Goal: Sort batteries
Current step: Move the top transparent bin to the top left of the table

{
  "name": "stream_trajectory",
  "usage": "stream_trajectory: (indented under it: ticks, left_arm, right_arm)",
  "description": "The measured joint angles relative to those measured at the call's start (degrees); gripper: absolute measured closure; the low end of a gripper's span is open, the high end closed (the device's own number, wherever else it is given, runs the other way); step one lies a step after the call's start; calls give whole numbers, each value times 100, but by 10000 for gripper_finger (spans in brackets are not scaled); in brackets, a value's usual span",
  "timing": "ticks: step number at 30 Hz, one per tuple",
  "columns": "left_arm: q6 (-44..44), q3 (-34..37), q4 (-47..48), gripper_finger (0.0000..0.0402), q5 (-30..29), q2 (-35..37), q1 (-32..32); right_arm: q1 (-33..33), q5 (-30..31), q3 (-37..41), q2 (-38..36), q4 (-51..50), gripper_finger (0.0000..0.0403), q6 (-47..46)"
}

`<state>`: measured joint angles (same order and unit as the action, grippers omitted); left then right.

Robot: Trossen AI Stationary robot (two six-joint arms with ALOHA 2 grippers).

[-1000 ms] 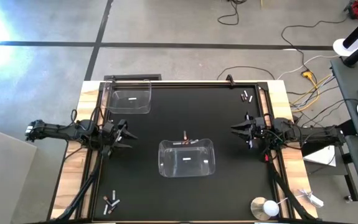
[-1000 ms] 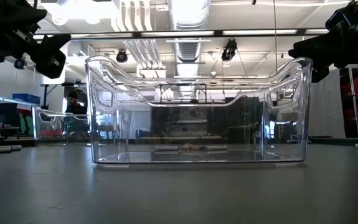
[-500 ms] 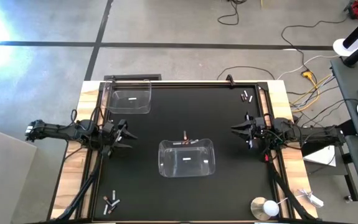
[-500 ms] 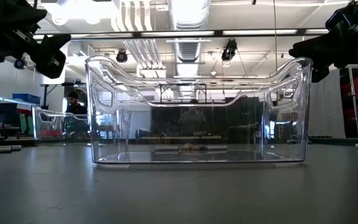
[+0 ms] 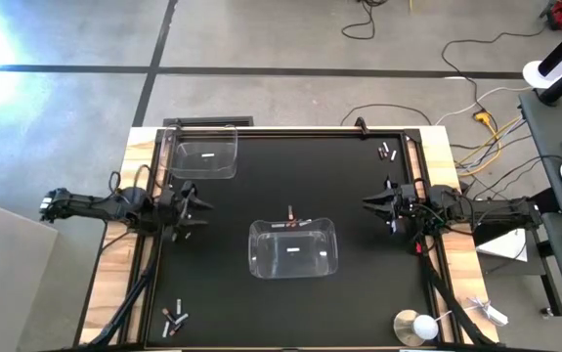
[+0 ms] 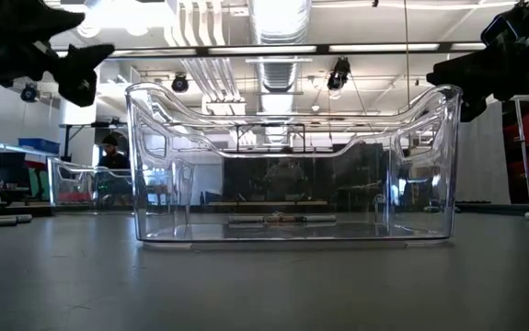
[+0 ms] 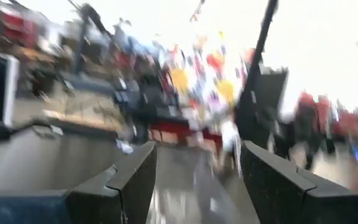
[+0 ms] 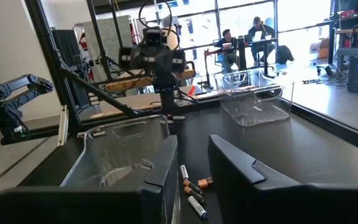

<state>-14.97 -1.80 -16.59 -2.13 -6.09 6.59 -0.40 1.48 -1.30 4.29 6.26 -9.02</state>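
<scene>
Several tiny dark, copper-ended cylindrical batteries (image 5: 295,223) crowd our middle clear plastic bin's (image 5: 293,248) far wall; both released, empty grippers (image 5: 194,206) (image 5: 370,202) sit well clear of it.

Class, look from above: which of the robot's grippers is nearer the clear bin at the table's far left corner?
Left. The left gripper hovers just in front of that corner bin; the right gripper waits across the table near its right edge.
</scene>
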Motion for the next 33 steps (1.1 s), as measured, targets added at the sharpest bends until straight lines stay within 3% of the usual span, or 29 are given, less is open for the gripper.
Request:
stream_trajectory:
  ticks: [4, 8, 14, 18, 21, 25, 30, 33]
  left_arm:
    - [-369, -4, -711, 191, -346, 0, -2]
    - [-211, -4, -1203, 191, -553, -10, 0]
    - [-1709, -4, -1387, 191, -3027, -86, -10]
    - [-2039, -37, -1159, 191, -3495, -279, -29]
    - [-2536, -382, 75, 191, -3397, -582, -105]
    - [-2865, -1510, 2551, 191, -3141, -1283, -347]
    - [-1565, -3262, 4866, 191, -3128, -2522, -894]
    - [-747, -4093, 5939, 191, -2669, -3299, -1438]
  right_arm:
    - [1, 0, 0, -1, -1, 312, 0]
    - [-1, 0, 0, -1, -2, 310, 0]
    - [0, 0, 0, 0, -2, 323, 0]
    - [1, 0, 2, 0, -2, 333, 0]
    - [1, 0, 0, -2, -4, 338, 0]
    - [1, 0, 0, -2, -4, 338, 0]
    - [0, 0, 1, -2, -6, 328, 0]
    - [1, 1, 1, -2, -6, 321, 0]
